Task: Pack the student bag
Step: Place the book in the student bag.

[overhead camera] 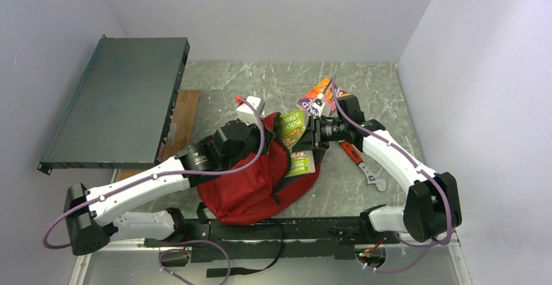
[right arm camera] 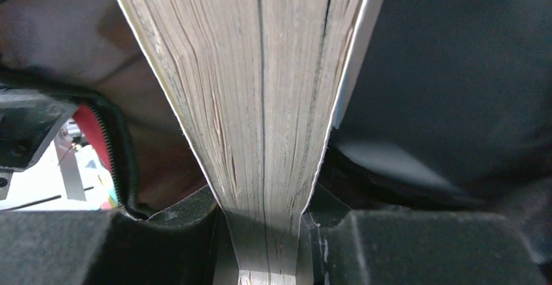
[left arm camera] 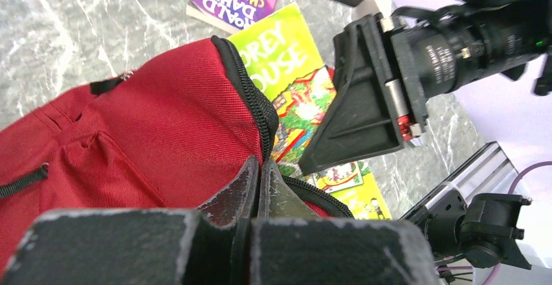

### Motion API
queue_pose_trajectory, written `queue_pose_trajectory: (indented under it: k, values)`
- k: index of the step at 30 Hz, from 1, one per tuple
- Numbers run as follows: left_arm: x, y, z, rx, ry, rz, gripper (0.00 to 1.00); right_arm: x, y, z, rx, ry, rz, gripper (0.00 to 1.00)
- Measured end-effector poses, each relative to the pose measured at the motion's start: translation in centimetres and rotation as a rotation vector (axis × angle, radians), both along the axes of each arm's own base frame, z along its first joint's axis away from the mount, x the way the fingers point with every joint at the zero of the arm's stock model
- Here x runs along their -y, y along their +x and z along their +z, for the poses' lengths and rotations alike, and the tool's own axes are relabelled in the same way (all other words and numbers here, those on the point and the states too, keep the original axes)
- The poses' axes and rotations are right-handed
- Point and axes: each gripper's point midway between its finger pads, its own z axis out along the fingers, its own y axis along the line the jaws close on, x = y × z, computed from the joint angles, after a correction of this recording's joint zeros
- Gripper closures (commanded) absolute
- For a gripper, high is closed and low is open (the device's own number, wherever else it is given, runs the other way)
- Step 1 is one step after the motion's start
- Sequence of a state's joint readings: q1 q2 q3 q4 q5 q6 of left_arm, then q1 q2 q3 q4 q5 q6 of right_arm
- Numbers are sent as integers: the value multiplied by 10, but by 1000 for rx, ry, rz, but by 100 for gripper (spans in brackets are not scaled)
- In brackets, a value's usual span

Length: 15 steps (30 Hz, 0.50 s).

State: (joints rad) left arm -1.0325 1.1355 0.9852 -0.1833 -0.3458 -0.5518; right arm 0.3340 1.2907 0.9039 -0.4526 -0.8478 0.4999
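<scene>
The red student bag (overhead camera: 250, 184) lies in the middle of the table with its zip open toward the right. My left gripper (overhead camera: 260, 147) is shut on the bag's zippered rim (left arm camera: 263, 135), its jaws pressed together on the fabric edge. A green-yellow book (overhead camera: 291, 125) lies at the opening, its left side tucked under that rim (left arm camera: 286, 57). My right gripper (overhead camera: 312, 138) is shut on this book. In the right wrist view the book's page edges (right arm camera: 260, 103) fill the gap between the fingers (right arm camera: 189, 213), with the bag's black zip (right arm camera: 120, 148) at the left.
A purple-and-orange book (overhead camera: 319, 96) lies behind the right gripper. A white box (overhead camera: 250, 109) sits on the left gripper. An orange-handled wrench (overhead camera: 361, 161) lies to the right. A dark flat panel (overhead camera: 120, 99) leans over a wooden board (overhead camera: 185, 112) at the left.
</scene>
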Motion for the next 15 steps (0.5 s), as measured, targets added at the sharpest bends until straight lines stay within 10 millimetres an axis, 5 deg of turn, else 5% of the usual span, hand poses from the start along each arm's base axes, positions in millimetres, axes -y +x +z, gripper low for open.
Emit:
queue_pose_trajectory:
  k: [8,15]
  values:
    - [-16,1,23,98,21,2,100,-28,3,-6,-29,87,72,100]
    - [-14,-1,22,107,32,-26,100,-56,-7,-47,-149,71,159,100]
